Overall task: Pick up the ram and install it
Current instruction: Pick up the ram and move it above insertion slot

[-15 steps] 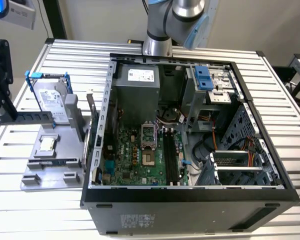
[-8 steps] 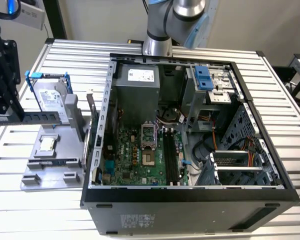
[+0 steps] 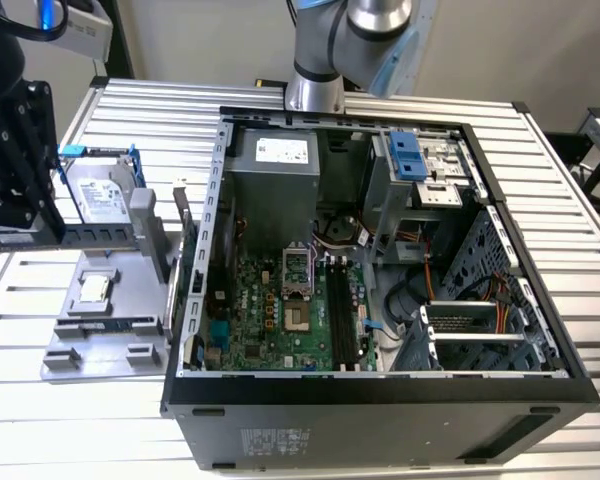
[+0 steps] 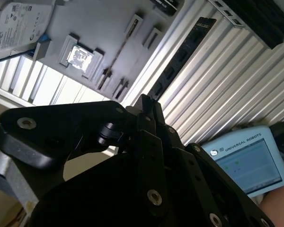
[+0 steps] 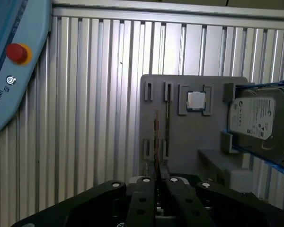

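Note:
My gripper (image 4: 146,101) (image 5: 156,177) is shut on the ram (image 4: 182,54), a long dark strip with black chips that juts out from the fingertips. In the first wrist view the ram (image 5: 156,142) shows edge-on, hanging over the grey holder plate (image 5: 194,137) between its slot blocks. The ribbed table lies well below it. In the exterior view my black wrist assembly (image 3: 15,160) is at the left edge, above the holder plate (image 3: 100,340). The open computer case (image 3: 380,400) holds the motherboard (image 3: 265,320), whose black ram slots (image 3: 340,315) lie to the exterior view's right of me.
On the holder stand a silver hard drive in a blue frame (image 3: 100,195) (image 5: 258,118) and a small square silver chip (image 3: 95,288) (image 5: 196,100). A thin dark strip (image 3: 110,324) lies along the holder's near slots. A pale blue teach pendant (image 4: 246,161) (image 5: 9,61) rests on the table.

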Controlling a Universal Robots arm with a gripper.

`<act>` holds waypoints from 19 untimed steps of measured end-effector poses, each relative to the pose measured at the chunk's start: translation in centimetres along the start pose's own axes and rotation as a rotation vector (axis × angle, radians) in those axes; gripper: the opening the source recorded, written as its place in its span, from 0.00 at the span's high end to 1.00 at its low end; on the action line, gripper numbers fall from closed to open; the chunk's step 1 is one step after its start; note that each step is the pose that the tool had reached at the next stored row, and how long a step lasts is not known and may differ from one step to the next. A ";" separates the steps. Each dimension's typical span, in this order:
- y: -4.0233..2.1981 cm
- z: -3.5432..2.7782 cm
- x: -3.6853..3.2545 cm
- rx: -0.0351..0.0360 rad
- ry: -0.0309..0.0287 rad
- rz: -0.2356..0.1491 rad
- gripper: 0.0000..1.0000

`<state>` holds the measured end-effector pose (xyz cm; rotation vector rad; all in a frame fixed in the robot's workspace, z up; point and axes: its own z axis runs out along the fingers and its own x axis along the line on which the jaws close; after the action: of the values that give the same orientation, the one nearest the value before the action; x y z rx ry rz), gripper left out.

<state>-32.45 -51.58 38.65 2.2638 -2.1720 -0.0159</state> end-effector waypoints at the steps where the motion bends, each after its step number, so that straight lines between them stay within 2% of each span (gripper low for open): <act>1: -0.21 0.00 0.01 -0.0001 0.0000 0.000 1.00; 19: -4.07 -0.05 0.17 -0.0023 -0.0001 0.000 1.00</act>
<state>-28.37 -51.58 38.66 2.2626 -2.1710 -0.0185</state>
